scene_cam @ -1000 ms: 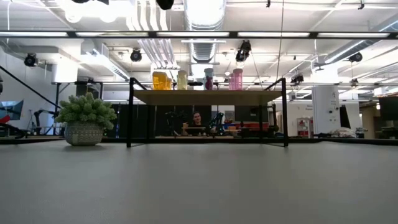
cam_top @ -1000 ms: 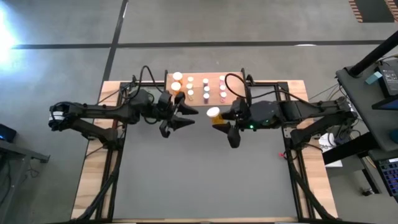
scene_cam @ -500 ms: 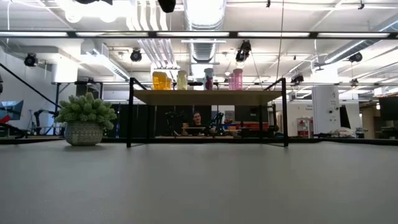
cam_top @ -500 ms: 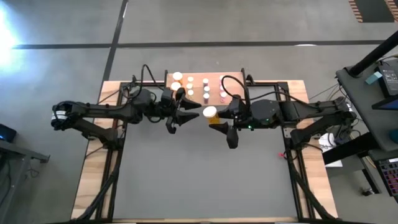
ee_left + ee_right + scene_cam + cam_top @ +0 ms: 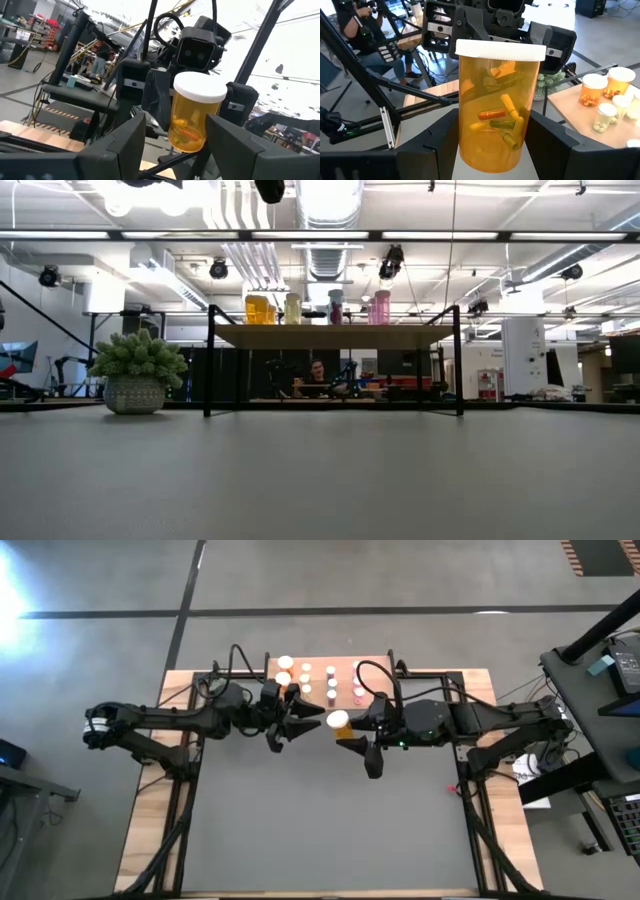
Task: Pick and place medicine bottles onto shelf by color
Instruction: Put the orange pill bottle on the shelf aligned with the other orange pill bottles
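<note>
An orange medicine bottle (image 5: 340, 723) with a white cap hangs above the table's far middle, with my right gripper (image 5: 347, 732) shut on it. My left gripper (image 5: 312, 725) stands open just left of it. In the left wrist view its fingers (image 5: 131, 135) flank the bottle's lower end (image 5: 187, 140); I cannot tell whether they touch. The shelf (image 5: 378, 665) stands at the far edge on thin black legs. It carries several white-capped bottles (image 5: 305, 680), which the low view shows in a row (image 5: 258, 310) on the board (image 5: 335, 337). My right gripper pinches the orange bottle's body (image 5: 466, 142) between its two fingers (image 5: 432, 147), on opposite sides, below the cap. The fingers come roughly level from the table's right. The bottle is lifted clear and stands nearly upright, cap up, with capsules showing inside.
A potted green plant (image 5: 135, 370) stands left of the shelf. The grey mat (image 5: 320, 830) lies free toward the near edge. A desk with equipment (image 5: 600, 670) stands off the table's right side. A seated person (image 5: 362, 30) shows beyond the table.
My left gripper has turned at the wrist and its fingertips have edged right, closer to the bottle. My right gripper has tipped a little, so the bottle's cap now sits slightly nearer the left gripper. Neither gripper has opened or shut.
</note>
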